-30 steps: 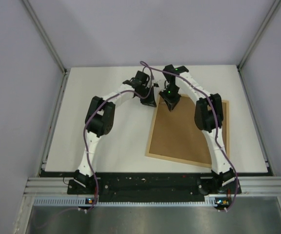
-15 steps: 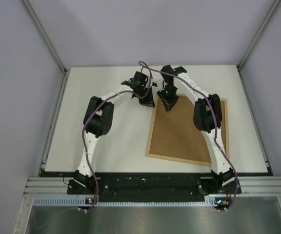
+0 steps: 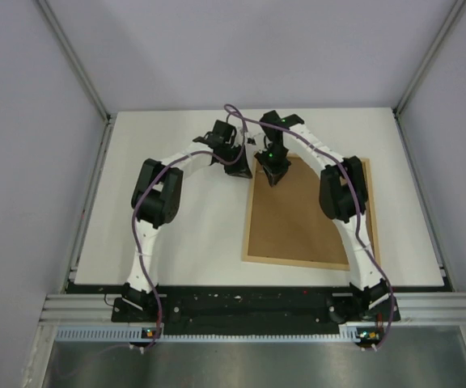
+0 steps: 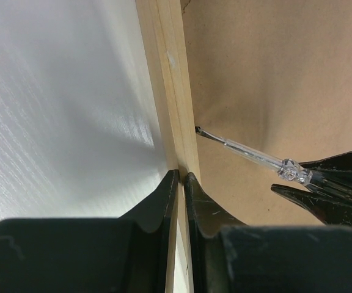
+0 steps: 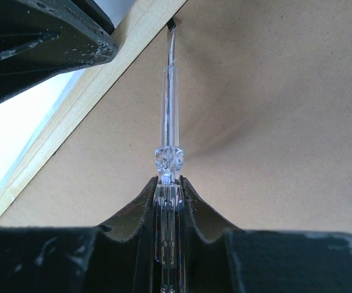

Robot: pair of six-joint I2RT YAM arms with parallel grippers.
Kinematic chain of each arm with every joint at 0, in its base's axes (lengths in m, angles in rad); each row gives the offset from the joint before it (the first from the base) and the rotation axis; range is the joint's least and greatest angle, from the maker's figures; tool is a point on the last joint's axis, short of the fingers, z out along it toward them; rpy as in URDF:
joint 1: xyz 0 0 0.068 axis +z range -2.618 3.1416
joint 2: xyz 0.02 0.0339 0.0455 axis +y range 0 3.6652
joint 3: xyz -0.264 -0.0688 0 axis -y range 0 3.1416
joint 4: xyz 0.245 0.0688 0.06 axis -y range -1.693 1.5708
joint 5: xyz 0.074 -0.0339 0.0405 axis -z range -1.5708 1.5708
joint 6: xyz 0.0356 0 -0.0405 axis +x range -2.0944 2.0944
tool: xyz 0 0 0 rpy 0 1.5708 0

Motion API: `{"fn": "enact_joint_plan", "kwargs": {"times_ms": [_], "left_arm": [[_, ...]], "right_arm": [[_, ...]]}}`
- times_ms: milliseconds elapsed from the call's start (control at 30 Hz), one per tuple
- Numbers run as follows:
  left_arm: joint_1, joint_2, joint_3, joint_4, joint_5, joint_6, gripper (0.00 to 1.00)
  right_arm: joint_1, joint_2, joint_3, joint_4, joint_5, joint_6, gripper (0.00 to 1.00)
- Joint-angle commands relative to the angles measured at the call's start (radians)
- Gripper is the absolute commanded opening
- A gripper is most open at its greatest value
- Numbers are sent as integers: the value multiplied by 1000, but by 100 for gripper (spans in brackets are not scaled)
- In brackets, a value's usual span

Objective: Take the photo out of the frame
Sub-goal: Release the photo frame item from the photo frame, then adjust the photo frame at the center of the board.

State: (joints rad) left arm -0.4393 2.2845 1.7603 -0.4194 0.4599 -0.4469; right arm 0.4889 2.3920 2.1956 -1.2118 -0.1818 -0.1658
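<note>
The frame [image 3: 291, 262] lies face down on the worktop [image 3: 184, 234], toward 3 o'clock, brown back up. At its 11 o'clock corner the left claw [image 4: 180, 177] is almost fully closed, tips resting on the light wooden rail. The right claw [image 5: 168, 183] grips a clear-handled screwdriver [image 5: 170, 97], which points toward 12 o'clock in the right wrist view, tip at the seam between rail and backing board.

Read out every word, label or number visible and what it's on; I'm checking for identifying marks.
No text is legible.
The frame, the clear tool and the table show no print.
The small coloured stickers at the arm bases are too small to read.
</note>
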Motion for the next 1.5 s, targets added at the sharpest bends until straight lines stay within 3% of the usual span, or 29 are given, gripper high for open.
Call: {"fn": "enact_joint_plan", "kwargs": {"times_ms": [0,167,367,533,767,1033,1267,1467], "left_arm": [[-35,-40,-32,21,96,16,13],[-21,-49,20,-15,8,27,21],[-25,-22,146,-77,-127,53,39],[-52,21,240,-119,-243,102,48],[-131,98,355,-205,-406,180,53],[-170,105,363,-229,-575,220,61],[-184,113,367,-254,-647,228,62],[-185,136,373,-265,-624,229,62]], "right_arm": [[74,-158,-95,267,-150,-54,0],[45,-309,-235,233,-55,-93,0],[-64,-436,-405,254,-111,-112,0],[-128,-527,-583,342,-125,-113,0],[-157,-574,-767,452,-114,-110,0],[-168,-596,-824,492,-145,-104,0],[-168,-564,-830,502,-165,-103,0],[-168,-541,-830,505,-171,-103,0]]}}
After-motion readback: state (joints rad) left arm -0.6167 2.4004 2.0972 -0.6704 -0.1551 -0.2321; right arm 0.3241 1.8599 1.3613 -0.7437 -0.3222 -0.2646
